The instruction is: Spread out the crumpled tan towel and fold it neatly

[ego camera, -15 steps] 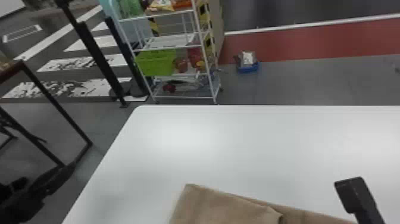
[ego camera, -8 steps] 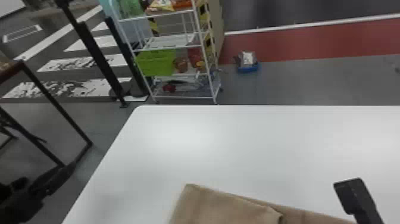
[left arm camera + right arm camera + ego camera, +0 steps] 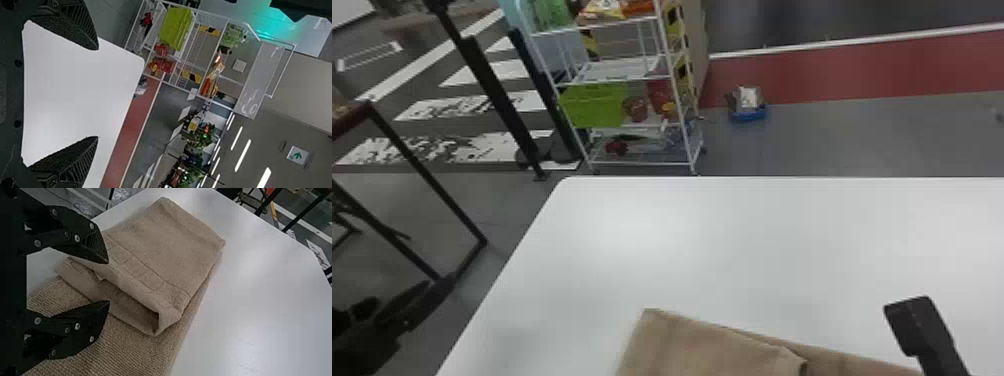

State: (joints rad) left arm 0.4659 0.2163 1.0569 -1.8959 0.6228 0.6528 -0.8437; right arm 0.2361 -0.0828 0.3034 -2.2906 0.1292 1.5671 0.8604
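The tan towel (image 3: pixel 702 345) lies at the table's near edge in the head view, its upper part folded over another layer. At its right is my right gripper (image 3: pixel 922 330), partly cut off by the bottom edge. In the right wrist view the towel (image 3: pixel 168 246) has a loose, gaping fold with a banded hem. My right gripper (image 3: pixel 108 282) is open over that fold, its fingers apart, with no cloth pinched. My left gripper (image 3: pixel 98 93) stands open in the left wrist view, with the white tabletop beyond its fingers and nothing held.
The white table (image 3: pixel 712 240) extends beyond the towel. Behind its far left corner stands a white wire rack (image 3: pixel 632 77) with a green bin (image 3: pixel 594 105). A blue tray (image 3: pixel 749 114) lies on the floor, and a dark-framed table (image 3: pixel 422 175) stands at the left.
In the head view my right gripper has shifted slightly to the left. The towel looks the same.
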